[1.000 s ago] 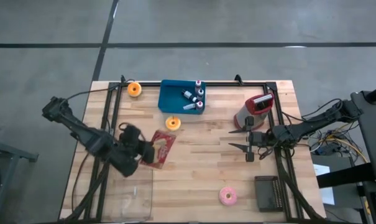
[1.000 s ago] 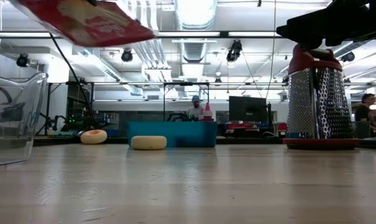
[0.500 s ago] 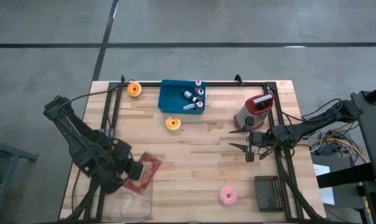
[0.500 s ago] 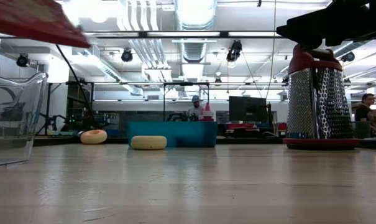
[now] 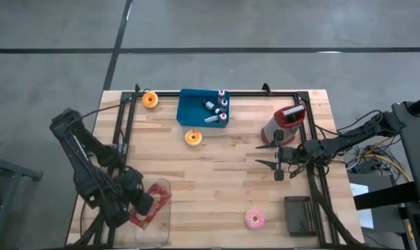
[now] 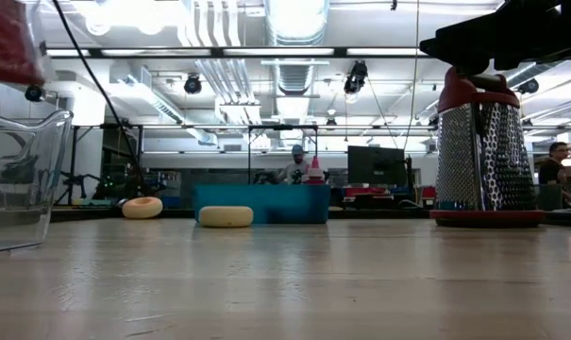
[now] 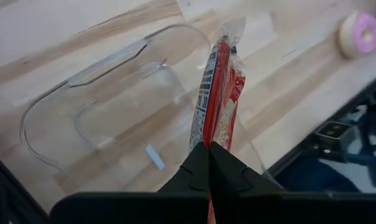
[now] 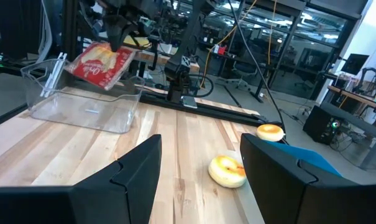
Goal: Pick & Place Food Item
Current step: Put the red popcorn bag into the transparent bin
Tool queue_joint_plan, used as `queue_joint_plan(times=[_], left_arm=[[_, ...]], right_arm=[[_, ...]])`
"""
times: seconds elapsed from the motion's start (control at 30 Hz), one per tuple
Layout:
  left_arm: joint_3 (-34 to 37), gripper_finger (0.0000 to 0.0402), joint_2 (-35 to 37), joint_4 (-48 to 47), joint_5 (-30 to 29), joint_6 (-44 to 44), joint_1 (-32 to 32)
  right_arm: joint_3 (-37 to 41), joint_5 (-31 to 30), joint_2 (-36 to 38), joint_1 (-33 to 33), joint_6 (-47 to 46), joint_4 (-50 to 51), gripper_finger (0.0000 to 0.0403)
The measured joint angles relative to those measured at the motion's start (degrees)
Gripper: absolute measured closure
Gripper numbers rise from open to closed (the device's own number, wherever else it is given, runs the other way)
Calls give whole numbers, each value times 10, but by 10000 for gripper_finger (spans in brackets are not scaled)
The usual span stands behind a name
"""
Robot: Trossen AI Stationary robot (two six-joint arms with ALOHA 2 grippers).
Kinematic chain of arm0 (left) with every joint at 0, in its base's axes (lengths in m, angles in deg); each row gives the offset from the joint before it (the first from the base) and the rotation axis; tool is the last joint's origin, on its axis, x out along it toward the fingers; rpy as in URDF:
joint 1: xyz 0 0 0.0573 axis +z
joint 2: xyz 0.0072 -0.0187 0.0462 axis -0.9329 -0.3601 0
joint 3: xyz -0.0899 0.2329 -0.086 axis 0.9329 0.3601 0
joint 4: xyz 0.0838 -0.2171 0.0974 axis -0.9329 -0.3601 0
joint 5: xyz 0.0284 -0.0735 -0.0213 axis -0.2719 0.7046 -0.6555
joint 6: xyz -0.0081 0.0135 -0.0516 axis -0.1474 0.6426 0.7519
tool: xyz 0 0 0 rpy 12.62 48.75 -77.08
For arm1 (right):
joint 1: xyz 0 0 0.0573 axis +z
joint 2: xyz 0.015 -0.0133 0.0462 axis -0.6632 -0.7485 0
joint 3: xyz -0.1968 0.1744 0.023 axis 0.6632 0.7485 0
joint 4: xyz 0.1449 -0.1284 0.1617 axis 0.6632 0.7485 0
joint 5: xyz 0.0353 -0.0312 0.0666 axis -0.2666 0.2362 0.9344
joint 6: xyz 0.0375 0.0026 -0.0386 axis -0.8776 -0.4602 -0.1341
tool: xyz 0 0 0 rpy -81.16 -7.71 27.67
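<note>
On the pale wooden desk point(image 5: 216, 173) lie three ring-shaped doughnuts: two orange-glazed ones point(image 5: 192, 137) point(image 5: 150, 99) and one pink-frosted one point(image 5: 254, 219). There is one blue rectangular plastic tray point(image 5: 196, 105) holding small bottles, one silver metal box grater with a red top point(image 5: 282, 123), one dark ridged rectangular block point(image 5: 300, 216) and one clear plastic tub point(image 5: 153, 223).

The single red flat foil snack packet point(image 5: 153, 204) hangs in the air over the clear tub at the desk's near left corner. The left gripper point(image 5: 141, 205) has its jaws clenched on one edge of the packet; in the left wrist view the packet point(image 7: 217, 93) stands edge-on, rising straight out from between the closed jaws, with the tub's open mouth point(image 7: 113, 118) beneath it.

The right gripper point(image 5: 268, 155) waits above the desk just beside the grater, jaws half open and empty, well apart from the packet.
</note>
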Motion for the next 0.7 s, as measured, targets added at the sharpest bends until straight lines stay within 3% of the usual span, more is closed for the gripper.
queue_joint_plan(times=[0.2,0.7], left_arm=[[6,401,-24,4,39,32,0],[9,401,-66,13,43,82,17]], right_arm=[[0,0,0,0,0,0,186],[0,0,0,0,0,0,186]])
